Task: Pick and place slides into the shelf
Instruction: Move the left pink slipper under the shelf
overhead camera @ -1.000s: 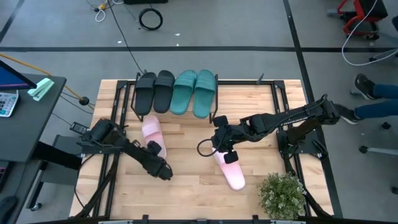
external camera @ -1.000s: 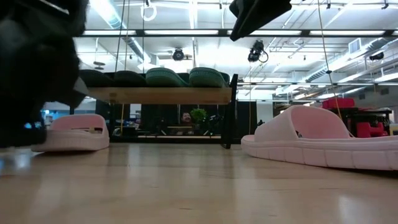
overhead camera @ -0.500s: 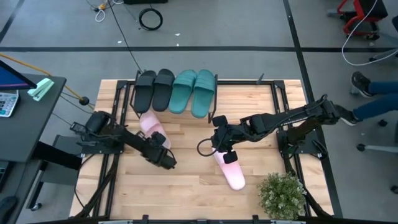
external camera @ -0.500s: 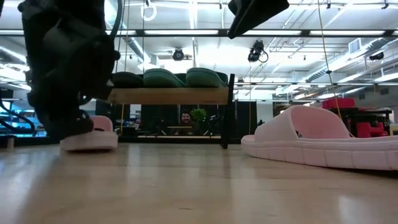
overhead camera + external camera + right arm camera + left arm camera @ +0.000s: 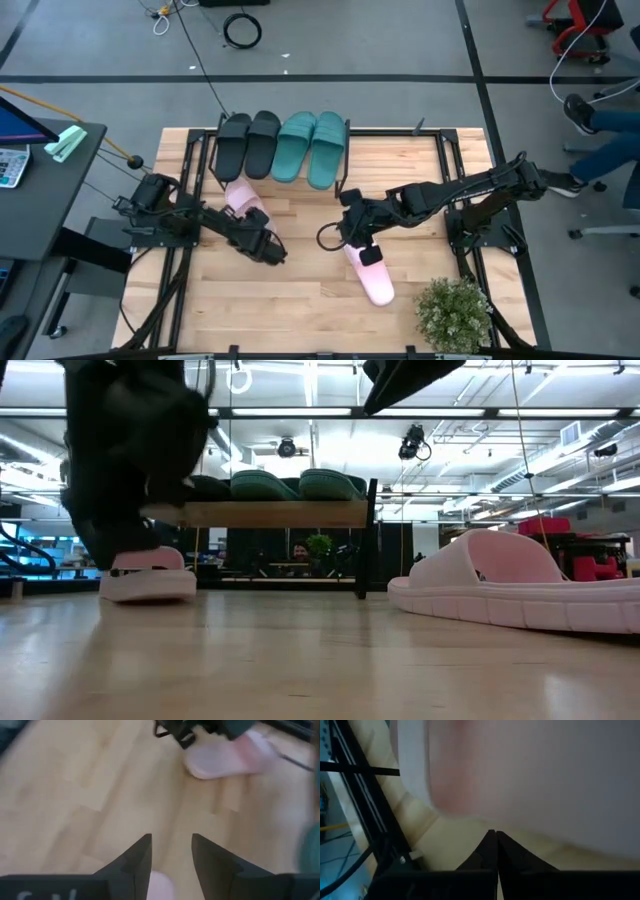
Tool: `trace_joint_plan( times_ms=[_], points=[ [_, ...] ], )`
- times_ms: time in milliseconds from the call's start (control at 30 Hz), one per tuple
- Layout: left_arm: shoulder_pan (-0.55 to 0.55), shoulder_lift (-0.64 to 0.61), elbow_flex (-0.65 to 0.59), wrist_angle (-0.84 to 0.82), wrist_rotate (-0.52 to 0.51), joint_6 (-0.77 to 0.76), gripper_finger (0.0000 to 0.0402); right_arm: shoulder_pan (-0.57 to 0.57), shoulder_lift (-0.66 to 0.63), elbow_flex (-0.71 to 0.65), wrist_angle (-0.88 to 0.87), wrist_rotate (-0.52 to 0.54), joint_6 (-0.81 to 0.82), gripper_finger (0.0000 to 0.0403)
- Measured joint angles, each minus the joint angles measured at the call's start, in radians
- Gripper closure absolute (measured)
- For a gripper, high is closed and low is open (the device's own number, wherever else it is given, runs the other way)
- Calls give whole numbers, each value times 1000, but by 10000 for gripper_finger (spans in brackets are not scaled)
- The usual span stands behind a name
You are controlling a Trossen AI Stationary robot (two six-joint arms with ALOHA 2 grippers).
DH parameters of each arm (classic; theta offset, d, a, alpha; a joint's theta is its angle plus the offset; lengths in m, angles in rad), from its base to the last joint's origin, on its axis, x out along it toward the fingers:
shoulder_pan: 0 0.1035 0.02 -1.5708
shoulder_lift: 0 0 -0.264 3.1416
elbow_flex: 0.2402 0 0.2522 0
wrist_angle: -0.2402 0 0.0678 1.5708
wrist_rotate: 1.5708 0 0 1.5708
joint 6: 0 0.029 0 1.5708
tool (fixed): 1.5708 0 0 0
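One light pink slide [image 5: 240, 198] lies flat on the table before the shelf [image 5: 345, 135], seen low on the left in the low view [image 5: 150, 575]. My left gripper [image 5: 268, 248] is shut, slanting down at this slide's near end; the pink fills the left wrist view [image 5: 530, 780]. A second pink slide [image 5: 372, 280] lies at centre right, sole down [image 5: 510, 590]. My right gripper [image 5: 358, 235] hangs open above its far end [image 5: 162, 887]. Two black slides [image 5: 248, 143] and two teal slides [image 5: 312, 147] rest on the shelf's plank top [image 5: 270, 512]. My left gripper's shut fingertips [image 5: 495, 837] stand low over the table right at the edge of the pink slide's near end [image 5: 470, 812], coming slanting from the left side. I cannot tell whether they touch the slide, which lies flat on the table.
A potted plant [image 5: 455, 312] stands at the table's near right corner. A black cable loop [image 5: 330, 238] hangs by the right gripper. Black frame rails [image 5: 195, 165] run along the table's sides. A person's legs [image 5: 600, 150] show beyond the right edge.
My left gripper, staying shut, has moved toward the far edge and somewhat up, closing on the left pink slide's near end. That slide has slid a little toward the shelf, still flat on the table.
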Motion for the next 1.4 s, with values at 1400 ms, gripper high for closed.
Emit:
trace_joint_plan(
  times_ms=[1400],
  points=[
    [-358,-122,366,-219,-156,-404,384,-112,793,375,652,16,-342,261]
  ],
)
